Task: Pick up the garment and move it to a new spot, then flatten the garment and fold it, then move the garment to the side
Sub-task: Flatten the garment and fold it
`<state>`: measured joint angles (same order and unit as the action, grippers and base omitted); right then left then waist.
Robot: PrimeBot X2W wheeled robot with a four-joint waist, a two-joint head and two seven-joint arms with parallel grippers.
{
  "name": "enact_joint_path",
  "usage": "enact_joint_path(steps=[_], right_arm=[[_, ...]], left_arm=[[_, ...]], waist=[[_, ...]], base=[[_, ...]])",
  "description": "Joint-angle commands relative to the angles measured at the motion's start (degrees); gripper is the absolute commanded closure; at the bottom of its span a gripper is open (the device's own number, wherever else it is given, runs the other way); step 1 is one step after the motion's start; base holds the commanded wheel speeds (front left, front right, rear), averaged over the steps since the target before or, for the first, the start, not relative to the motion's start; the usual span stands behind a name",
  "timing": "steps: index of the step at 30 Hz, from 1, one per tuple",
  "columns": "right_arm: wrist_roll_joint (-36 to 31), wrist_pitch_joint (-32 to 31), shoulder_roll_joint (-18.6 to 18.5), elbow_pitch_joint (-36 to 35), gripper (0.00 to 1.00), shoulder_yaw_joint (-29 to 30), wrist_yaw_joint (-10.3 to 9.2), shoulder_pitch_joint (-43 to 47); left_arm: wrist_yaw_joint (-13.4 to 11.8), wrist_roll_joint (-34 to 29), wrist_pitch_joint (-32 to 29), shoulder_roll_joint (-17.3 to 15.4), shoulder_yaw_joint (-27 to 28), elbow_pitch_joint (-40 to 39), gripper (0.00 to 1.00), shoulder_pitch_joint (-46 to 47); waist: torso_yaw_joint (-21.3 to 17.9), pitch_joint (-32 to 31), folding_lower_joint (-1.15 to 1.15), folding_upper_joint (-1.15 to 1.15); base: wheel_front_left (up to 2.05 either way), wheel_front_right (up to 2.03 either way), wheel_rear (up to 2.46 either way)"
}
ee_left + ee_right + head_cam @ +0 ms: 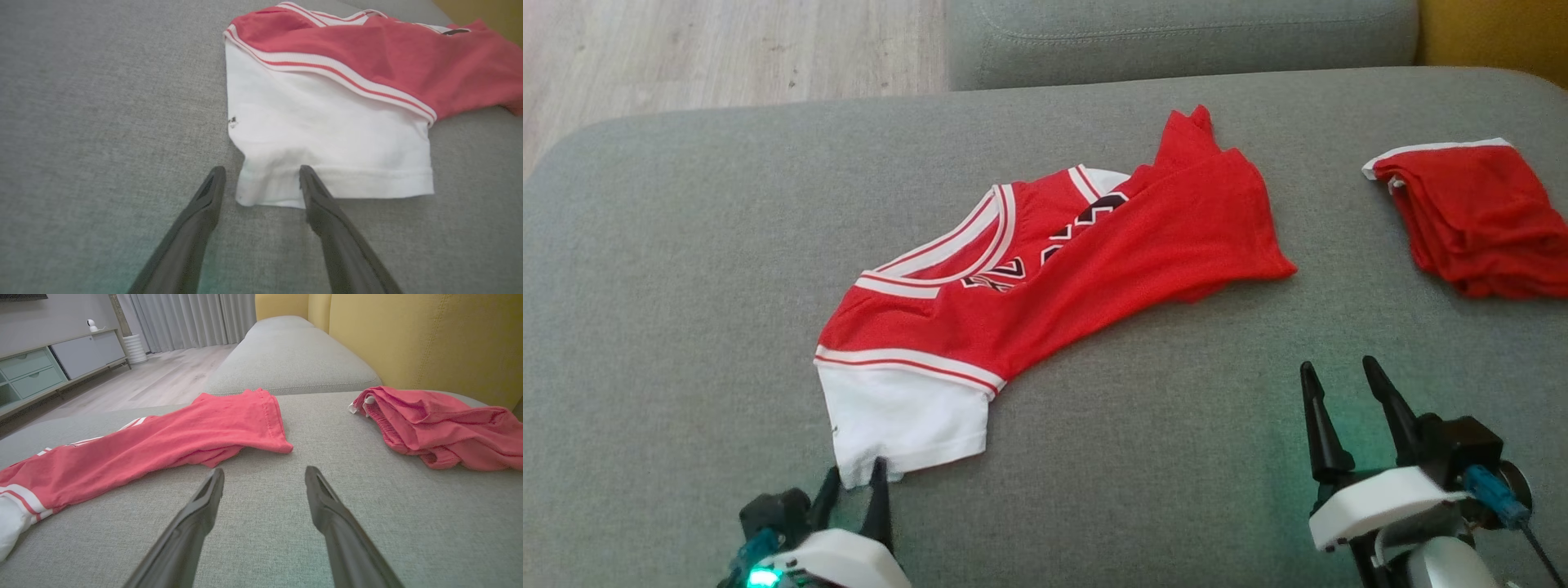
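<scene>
Left gripper [261,169]: fingers spread wide, released, straddling the hem corner of the white sleeve [327,134]. One tip sits over the hem, the other just beside it on the grey sofa seat [686,286]. Nothing clamped.

Garment [1094,261]: red jersey with white trim, lying loosely flat on the seat and running away from those fingers.

Right gripper [1338,363]: fingers likewise apart, holding nothing, over bare cushion. The jersey's red hem is ahead and to their left, not touching.

Second red garment [1478,220]: bunched ahead-right of the right fingers, well apart.
</scene>
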<state>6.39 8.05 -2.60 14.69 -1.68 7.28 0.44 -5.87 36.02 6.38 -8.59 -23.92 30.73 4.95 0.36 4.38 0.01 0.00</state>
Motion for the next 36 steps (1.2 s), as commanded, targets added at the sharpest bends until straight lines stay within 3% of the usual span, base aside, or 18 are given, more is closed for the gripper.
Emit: enact_joint_path(steps=[1,3,4,13,21,32,33,34,35,36], right_arm=[[-0.8,0.1,-0.3,-2.0,0.0,-1.1,0.21,-3.0],[-1.1,-0.2,-0.3,-1.7,0.0,-0.6,0.21,-3.6],[-1.2,-0.4,-0.3,-1.4,0.0,-0.2,0.21,-4.1],[-6.7,-4.8,-0.3,4.4,0.0,7.1,0.21,-14.0],[-14.5,-9.9,-0.3,16.4,0.0,14.7,0.21,-24.7],[-19.3,-13.5,-0.3,29.6,0.0,17.2,0.21,-32.2],[-19.2,-13.7,-0.3,30.5,0.15,16.9,0.21,-32.4],[-18.9,-14.0,-0.3,31.3,0.44,16.5,0.21,-32.7],[-18.5,-14.1,-0.3,32.0,0.6,16.0,0.21,-32.9],[-18.0,-14.3,-0.3,32.6,0.84,15.6,0.21,-33.1]], left_arm=[[0.6,0.3,0.5,0.0,1.3,-0.3,0.58,2.4],[1.0,0.3,0.8,0.3,1.0,-0.1,0.91,3.0],[1.2,0.2,1.1,0.4,0.8,-0.2,1.0,3.2],[0.8,-1.2,4.0,0.1,0.6,-3.4,1.0,4.9],[0.2,-2.6,4.6,-0.1,-0.5,-8.5,1.0,6.1],[-0.6,-2.8,4.8,-0.2,-0.8,-11.2,1.0,6.6],[-0.7,-2.8,4.8,-0.3,-0.8,-11.3,1.0,6.6],[-0.7,-2.8,4.8,-0.4,-0.7,-11.4,1.0,6.6],[-0.8,-2.8,4.9,-0.4,-0.7,-11.5,1.0,6.6],[-0.8,-2.8,4.9,-0.5,-0.6,-11.7,1.0,6.7]], waist=[[0.2,0.2,-0.01,0.0],[0.6,0.5,-0.01,0.0],[0.9,0.6,-0.01,0.0],[4.3,3.1,-0.01,0.0],[8.2,6.9,-0.01,0.0],[9.1,9.5,-0.01,0.0],[9.0,9.5,-0.01,0.0],[8.9,9.5,-0.01,0.0],[8.7,9.5,-0.01,0.0],[8.4,9.4,-0.01,0.0]], base=[[0.0,0.0,0.0],[0.0,0.0,0.0],[0.0,0.0,0.0],[0.0,0.0,0.0],[0.0,0.0,0.0],[0.0,0.0,0.0],[0.0,0.0,0.0],[0.0,0.0,0.0],[0.0,0.0,0.0],[0.0,0.0,0.0]])
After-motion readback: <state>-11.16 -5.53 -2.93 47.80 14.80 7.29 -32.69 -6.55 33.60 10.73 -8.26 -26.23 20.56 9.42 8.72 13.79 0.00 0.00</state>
